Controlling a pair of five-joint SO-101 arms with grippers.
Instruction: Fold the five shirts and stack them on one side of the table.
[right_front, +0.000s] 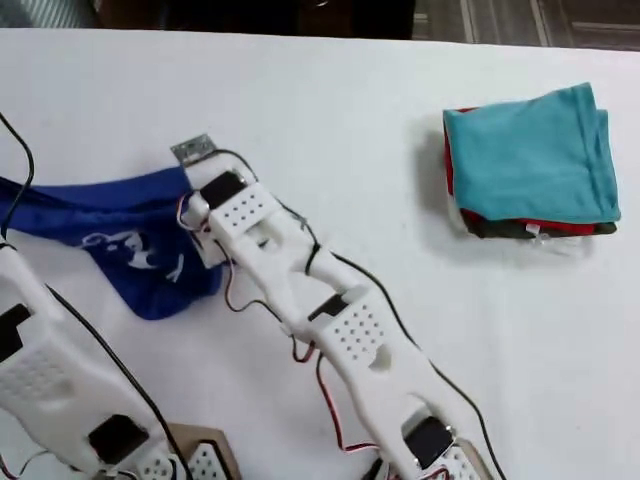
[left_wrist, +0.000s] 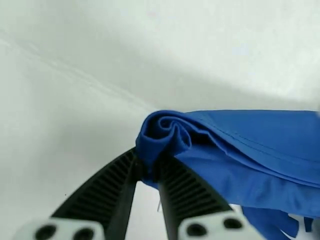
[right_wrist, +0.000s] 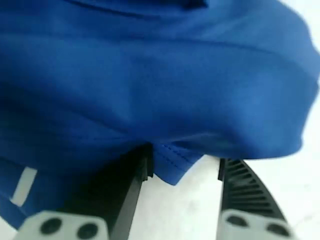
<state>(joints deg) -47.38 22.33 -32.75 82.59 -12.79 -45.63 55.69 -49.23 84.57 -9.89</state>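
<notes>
High view: the blue shirt (right_front: 130, 230) lies unfolded at the left of the table (right_front: 350, 100), carrying a white print too distorted to read. The right arm (right_front: 300, 270) ends at the shirt's right edge. A folded stack (right_front: 530, 160), teal on top, sits well apart at the far right.

Left wrist view: the left gripper (left_wrist: 150, 170) is closed tight on a bunched fold of the shirt (left_wrist: 240, 150).

Right wrist view: the right gripper (right_wrist: 184, 162) stands moderately wide, with the shirt's (right_wrist: 150, 75) hem hanging between its jaws and touching one finger.
</notes>
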